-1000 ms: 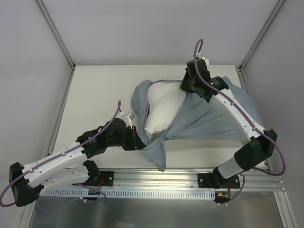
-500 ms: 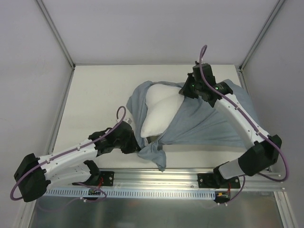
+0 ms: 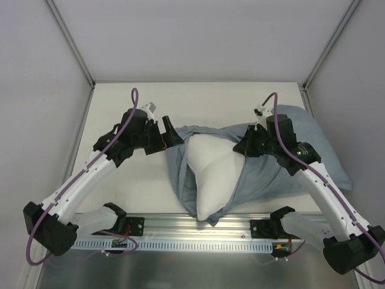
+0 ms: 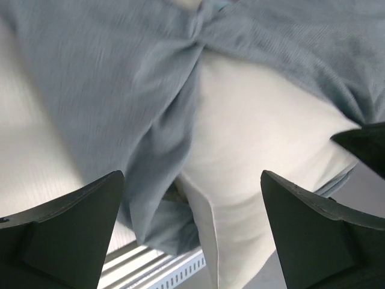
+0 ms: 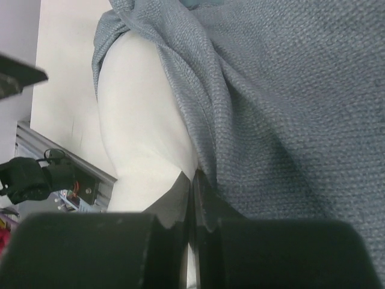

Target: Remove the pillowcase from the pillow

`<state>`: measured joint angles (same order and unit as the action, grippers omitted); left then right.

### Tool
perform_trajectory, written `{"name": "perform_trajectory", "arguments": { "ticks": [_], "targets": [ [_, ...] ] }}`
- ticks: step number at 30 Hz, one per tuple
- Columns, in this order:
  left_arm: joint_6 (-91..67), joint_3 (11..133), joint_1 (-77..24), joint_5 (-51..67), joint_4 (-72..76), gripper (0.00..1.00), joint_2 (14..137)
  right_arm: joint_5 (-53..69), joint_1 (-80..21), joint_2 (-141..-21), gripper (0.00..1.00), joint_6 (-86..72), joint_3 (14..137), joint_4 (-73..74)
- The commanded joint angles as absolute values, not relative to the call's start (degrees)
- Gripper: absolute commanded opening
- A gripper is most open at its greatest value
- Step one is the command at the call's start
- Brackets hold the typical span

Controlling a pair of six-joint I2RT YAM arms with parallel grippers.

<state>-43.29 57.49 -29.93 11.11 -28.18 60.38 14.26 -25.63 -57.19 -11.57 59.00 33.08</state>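
Top external: left gripper (image 3: 168, 137) gaped wide beside pillowcase (image 3: 271, 174), gripping nothing; right gripper (image 3: 244, 147) pinched pillowcase against pillow (image 3: 213, 174).

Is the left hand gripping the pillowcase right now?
No, the left hand is wide open, with the pillowcase lying clear of its fingers.

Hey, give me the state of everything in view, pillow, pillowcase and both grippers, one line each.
pillowcase: bunched, grey-blue inside showing, wrapped around the pillow's sides and far end, not yet off.
pillow: white middle and near end bare, the rest covered.
left gripper: open, empty, beside the pillowcase.
right gripper: shut on the pillowcase.
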Motion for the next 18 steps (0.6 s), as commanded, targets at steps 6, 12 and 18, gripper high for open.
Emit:
{"name": "perform_trajectory", "arguments": {
  "ticks": [6,12,18],
  "targets": [
    [-36.0,67.3,-30.7,20.9,-26.5,0.99,77.5,18.7,-26.0,-53.4,0.01,-10.1,60.3,32.3],
    [-35.9,63.5,-30.4,18.2,-26.5,0.65,78.6,18.6,-26.1,-53.2,0.01,-8.6,63.0,34.6],
    [-34.8,62.2,-23.0,19.9,-26.5,0.13,77.3,17.9,-26.0,-49.4,0.01,-4.5,68.3,40.9]
  ]
}}
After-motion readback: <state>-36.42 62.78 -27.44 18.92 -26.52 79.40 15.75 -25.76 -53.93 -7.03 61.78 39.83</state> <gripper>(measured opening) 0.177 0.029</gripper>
